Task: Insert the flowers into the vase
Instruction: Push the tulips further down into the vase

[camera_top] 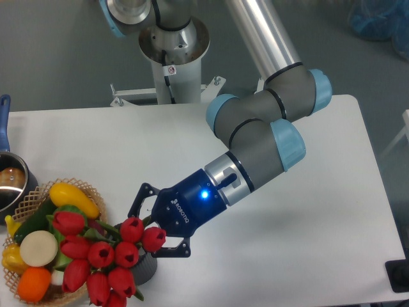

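The flowers (102,256), a bunch of red tulip heads on green stems, hang at the table's front left. My gripper (143,231) reaches in from the right and is shut on the flowers' stems, its fingertips hidden behind two tulip heads. The vase (146,269) is a short dark grey cylinder directly below the bunch. Only its right side shows, because the tulips cover its opening. Whether the stems are inside the vase cannot be told.
A woven wicker basket (29,199) of toy vegetables and fruit stands at the left, touching or overlapped by the tulip heads. A steel pot (9,186) with a blue handle (4,119) sits at the left edge. The arm's base (172,45) is at the back.
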Action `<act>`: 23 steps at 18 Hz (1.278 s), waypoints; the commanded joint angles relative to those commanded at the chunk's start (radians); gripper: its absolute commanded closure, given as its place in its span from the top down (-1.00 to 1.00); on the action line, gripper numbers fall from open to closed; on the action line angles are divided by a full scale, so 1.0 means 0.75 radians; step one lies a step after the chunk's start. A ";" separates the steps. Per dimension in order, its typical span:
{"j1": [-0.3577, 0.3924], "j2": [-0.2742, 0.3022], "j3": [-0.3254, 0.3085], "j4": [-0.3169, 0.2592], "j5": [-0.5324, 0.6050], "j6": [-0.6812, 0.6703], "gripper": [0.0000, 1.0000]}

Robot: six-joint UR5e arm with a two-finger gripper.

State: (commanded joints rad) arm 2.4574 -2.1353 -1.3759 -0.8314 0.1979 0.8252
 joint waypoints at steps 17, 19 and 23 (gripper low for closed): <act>-0.041 -0.035 -0.068 0.000 0.092 0.078 -0.97; -0.041 -0.035 -0.068 0.000 0.092 0.078 -0.94; -0.043 -0.033 -0.096 0.000 0.094 0.094 -0.88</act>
State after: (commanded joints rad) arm 2.4252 -2.1599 -1.4480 -0.8314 0.2684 0.8958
